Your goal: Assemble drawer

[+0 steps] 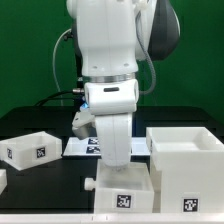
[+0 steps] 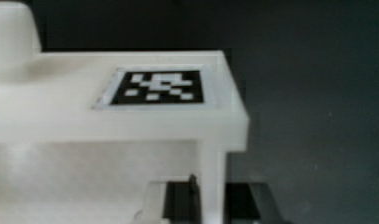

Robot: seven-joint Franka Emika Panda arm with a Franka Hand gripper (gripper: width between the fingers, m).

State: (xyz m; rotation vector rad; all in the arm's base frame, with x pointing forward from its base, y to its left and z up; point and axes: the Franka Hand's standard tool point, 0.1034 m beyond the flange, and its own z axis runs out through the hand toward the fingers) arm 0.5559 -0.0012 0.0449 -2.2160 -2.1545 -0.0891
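Note:
A small white drawer box [image 1: 125, 192] with a tag on its front and a knob [image 1: 90, 184] sits on the black table at the front centre. My gripper [image 1: 120, 166] reaches down into it from above. In the wrist view the box's tagged face [image 2: 163, 87] and knob [image 2: 12, 45] show. My gripper [image 2: 218, 192] has one dark finger [image 2: 189, 200] on each side of the box's thin side wall, closed on it. The large cube housing [image 1: 186, 165] stands open-topped at the exterior view's right, beside the box. A second small box [image 1: 35, 148] lies at the left.
The marker board [image 1: 82, 147] lies flat behind the arm, partly hidden by it. A green backdrop closes the back. The table front edge runs just below the gripped box.

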